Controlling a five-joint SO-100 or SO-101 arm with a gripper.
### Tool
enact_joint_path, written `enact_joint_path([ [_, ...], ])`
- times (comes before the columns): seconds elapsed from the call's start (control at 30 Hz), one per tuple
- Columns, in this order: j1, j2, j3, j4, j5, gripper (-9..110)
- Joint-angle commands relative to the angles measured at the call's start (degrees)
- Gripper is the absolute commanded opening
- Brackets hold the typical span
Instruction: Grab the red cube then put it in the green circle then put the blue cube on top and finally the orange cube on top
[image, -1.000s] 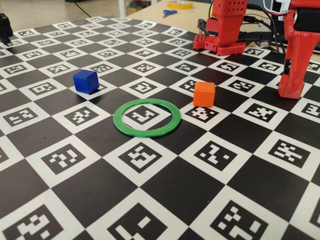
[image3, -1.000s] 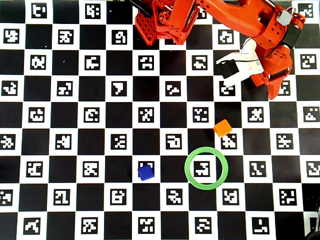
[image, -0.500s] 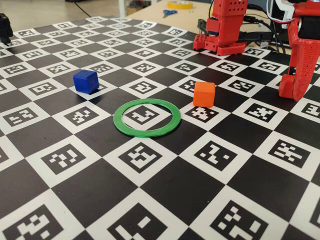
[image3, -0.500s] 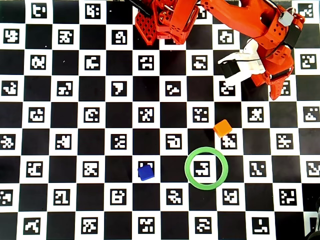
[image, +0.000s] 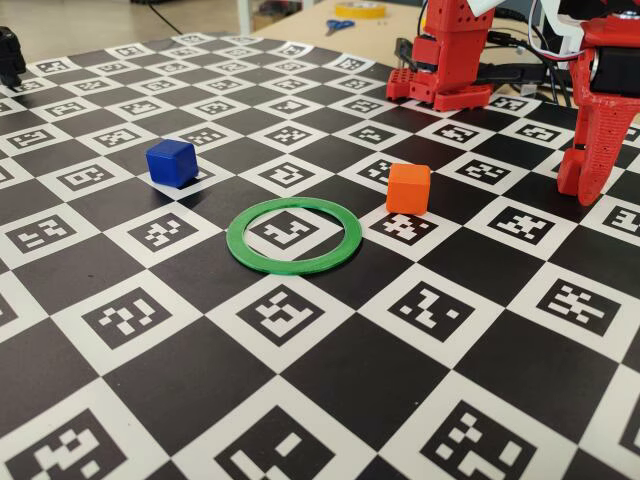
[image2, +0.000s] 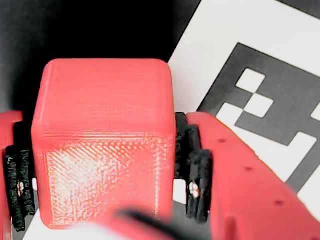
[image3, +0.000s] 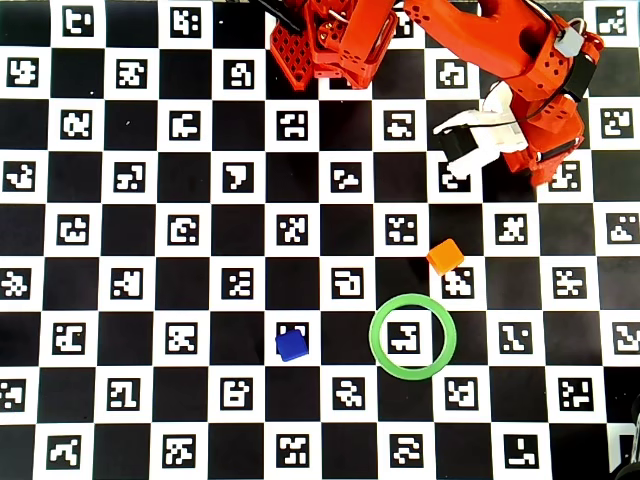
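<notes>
Red cube (image2: 102, 145), matte w/ ridged faces, clamped btwn end effector (image2: 105, 185) pads.

Three cameras cover one checkered marker board (image: 330, 390). The fixed view sits low at the board's near edge, looking obliquely across it toward the arm's base (image: 440, 70) at the far side. The overhead view looks straight down, with that base (image3: 330, 45) at its top edge. Both share the green circle (image: 240, 250) (image3: 377, 345), the blue cube (image: 171, 161) (image3: 291, 344) and the orange cube (image: 408, 188) (image3: 445, 256). The wrist view rides on the gripper (image2: 102, 165), pointing down at the board from very close; the red cube (image2: 102, 140) fills about a third of it.
</notes>
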Motion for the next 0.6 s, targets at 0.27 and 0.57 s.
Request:
enact_joint_path([
  [0.27,4.2,3.1,-3.2,2.0,-4.4,4],
  [0.57,13.2,6.3,-15.9,19.2,-10.6,4],
])
